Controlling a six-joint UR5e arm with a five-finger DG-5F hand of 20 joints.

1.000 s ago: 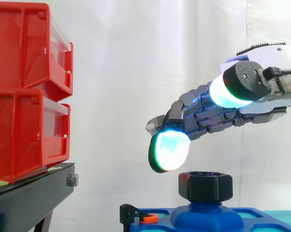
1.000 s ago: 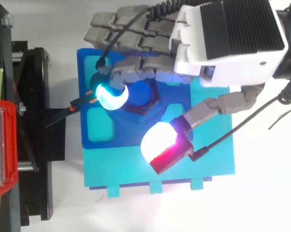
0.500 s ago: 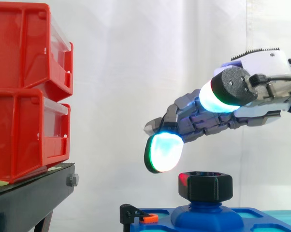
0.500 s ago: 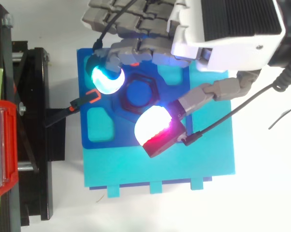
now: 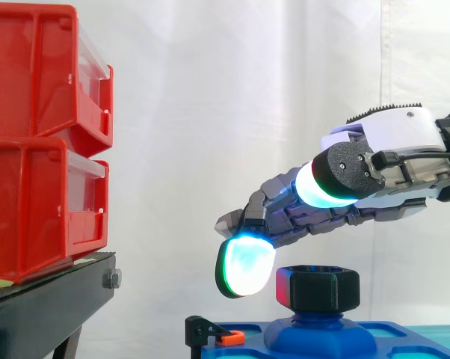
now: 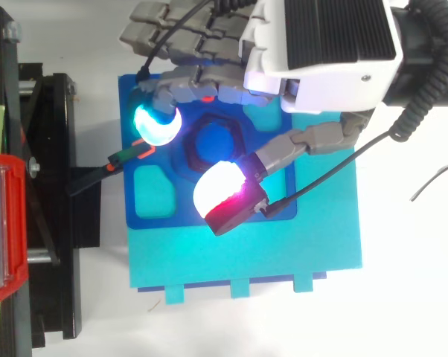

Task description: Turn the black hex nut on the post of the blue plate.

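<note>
The black hex nut (image 5: 317,289) (image 6: 211,143) sits on the blue post (image 5: 318,329) of the blue plate (image 6: 157,192). My hand (image 5: 344,202) (image 6: 321,44) reaches in from the right, a little above the nut. Its fingers stretch leftward past the nut, and a cyan-glowing fingertip (image 5: 242,267) hangs just left of it at about nut height. The thumb's white-red pad (image 6: 222,195) sits on the near side of the nut. The hand is open and touches nothing; the nut lies in the gap between thumb and fingers.
The blue plate rests on a larger teal board (image 6: 246,253). A black clamp with an orange tip (image 6: 127,158) sits at the plate's left edge. Two stacked red bins (image 5: 42,142) stand on a black stand (image 5: 45,310) to the left.
The hand has moved left and come lower. The cyan fingertip went from above the nut to beside its left side, and the thumb pad shifted left along the near side.
</note>
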